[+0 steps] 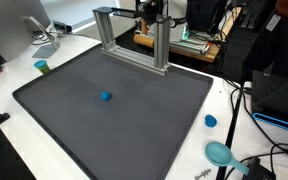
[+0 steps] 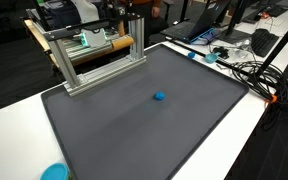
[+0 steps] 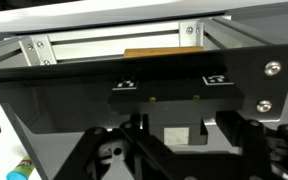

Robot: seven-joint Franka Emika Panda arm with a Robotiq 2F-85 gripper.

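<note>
My gripper (image 3: 179, 135) is up against a black panel (image 3: 134, 80) with two square markers, mounted on the aluminium frame (image 1: 134, 45). The jaws stand apart on either side of a black block with a pale square face (image 3: 176, 132) that juts from the panel, and a gap shows on its right side. In an exterior view the gripper (image 1: 152, 12) hangs above the frame's far post. A small blue object (image 1: 105, 97) (image 2: 159, 97) lies alone in the middle of the dark mat (image 1: 134, 130), far from the gripper.
A wooden piece (image 3: 164, 53) sits behind the frame. A teal cup (image 1: 42, 67), a blue cap (image 1: 211, 121) and a teal spoon (image 1: 219, 152) stand on the white table around the mat. Cables (image 1: 246, 110) trail along one side.
</note>
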